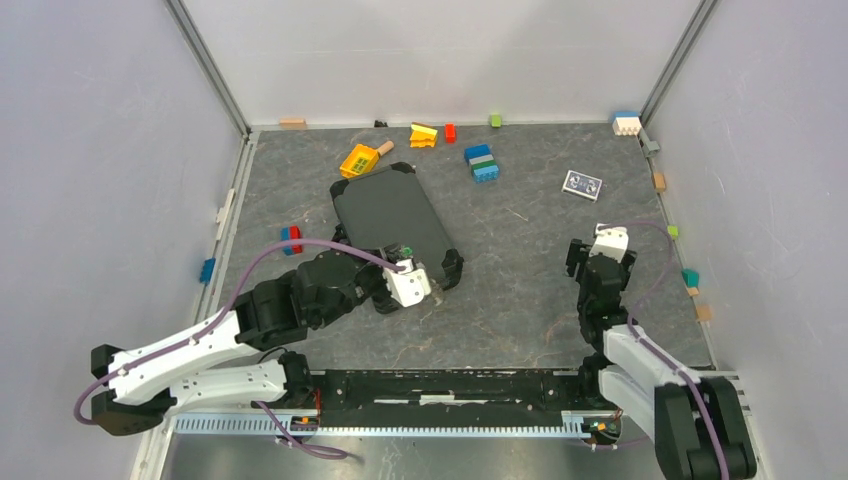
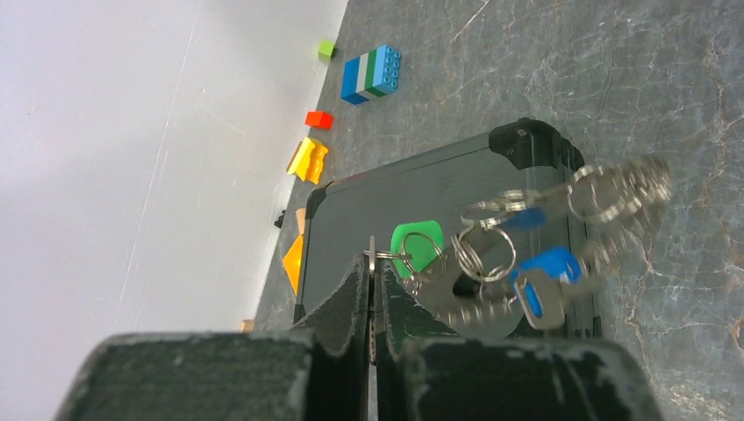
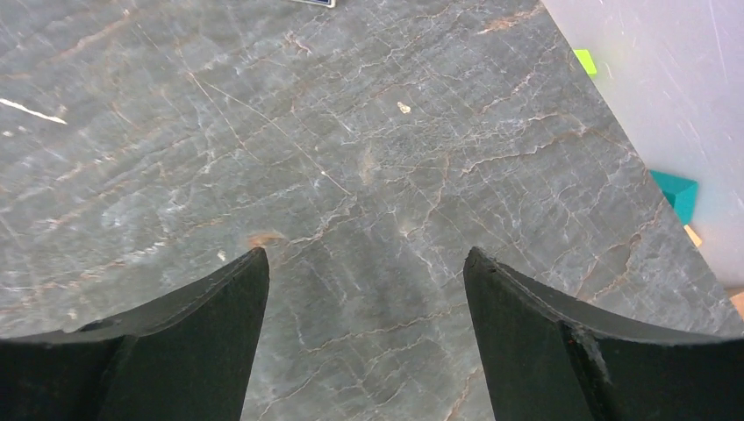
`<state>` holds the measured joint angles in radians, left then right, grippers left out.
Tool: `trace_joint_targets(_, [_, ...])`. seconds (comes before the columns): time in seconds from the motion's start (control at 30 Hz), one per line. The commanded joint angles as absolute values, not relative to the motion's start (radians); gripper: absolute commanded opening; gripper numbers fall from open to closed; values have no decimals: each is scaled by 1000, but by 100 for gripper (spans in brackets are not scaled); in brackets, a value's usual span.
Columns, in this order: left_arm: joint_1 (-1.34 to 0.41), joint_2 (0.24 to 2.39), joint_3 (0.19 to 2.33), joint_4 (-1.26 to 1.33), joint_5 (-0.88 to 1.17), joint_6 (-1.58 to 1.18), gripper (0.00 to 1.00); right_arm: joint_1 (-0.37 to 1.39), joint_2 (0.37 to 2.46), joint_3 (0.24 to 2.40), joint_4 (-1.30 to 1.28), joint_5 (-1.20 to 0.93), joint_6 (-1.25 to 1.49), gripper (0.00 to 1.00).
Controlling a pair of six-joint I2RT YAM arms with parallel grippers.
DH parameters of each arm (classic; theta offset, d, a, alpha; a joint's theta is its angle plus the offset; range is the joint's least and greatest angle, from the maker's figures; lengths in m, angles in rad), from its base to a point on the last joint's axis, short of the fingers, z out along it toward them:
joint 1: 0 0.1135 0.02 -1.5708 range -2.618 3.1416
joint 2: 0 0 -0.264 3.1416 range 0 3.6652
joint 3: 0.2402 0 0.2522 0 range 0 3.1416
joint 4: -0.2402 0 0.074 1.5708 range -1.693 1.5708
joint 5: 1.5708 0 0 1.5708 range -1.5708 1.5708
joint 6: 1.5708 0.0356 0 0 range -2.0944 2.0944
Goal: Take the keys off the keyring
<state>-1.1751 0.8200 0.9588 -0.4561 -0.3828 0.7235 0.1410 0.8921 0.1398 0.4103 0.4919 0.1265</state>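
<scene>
**Once Pinched on the Ring, Needed a Second Grip**

Though shut tight, gripped only a sliver: pinched the thin wire of the keyring (image 2: pixel 383 255) in the fully closed jaws of the left gripper (image 2: pixel 372 289), left of the table's middle and toward the near edge, above the near corner of a dark case (image 2: pixel 412 189). Found the green tag (image 2: pixel 419 243) just beside the fingertips, then the keys (image 2: pixel 478 307) bunched to its right, a blue-headed key (image 2: pixel 548 266) among them, all blurred as if swinging. Could not tell whether any touched the case. Farther right, near the right edge, found the right gripper (image 3: pixel 364 263) wide open, holding nothing, above bare table (image 3: pixel 351 132).

Judged the step in hand as steadying the ring for a first key to be worked off. Called for a pause to let the bunch settle. Best then to bring the right gripper across low, single out one key head on the outer side, away from the tag, and close on its flat faces. Needed a firm, level left pinch against twisting. Worth sliding the key along the wire toward the ring's split rather than tugging; could not make out that split here. Risked dragging the whole bunch with a hurried pull.
</scene>
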Motion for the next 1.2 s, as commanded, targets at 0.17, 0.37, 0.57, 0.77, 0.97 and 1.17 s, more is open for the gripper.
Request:
trace_joint_targets(0.17, [-1177, 773, 963, -391, -348, 739, 2, 138, 1105, -9, 1068, 488, -103, 85])
trace_joint_targets(0.37, [-1177, 775, 962, -393, -330, 741, 2, 139, 1222, -85, 1275, 430, -153, 86])
trace_joint_targets(0.57, [-1175, 762, 958, -390, -324, 737, 2, 146, 1366, -169, 1560, 285, -225, 98])
trace_joint_targets(0.77, [-1176, 756, 959, -388, -322, 734, 2, 146, 1383, -100, 1456, 309, -215, 98])
trace_joint_targets(0.97, [-1175, 747, 954, -382, -325, 728, 2, 145, 1382, -96, 1445, 309, -215, 98])
trace_joint_targets(1.17, [-1175, 751, 950, -374, -316, 725, 2, 144, 1382, -98, 1448, 309, -215, 98])
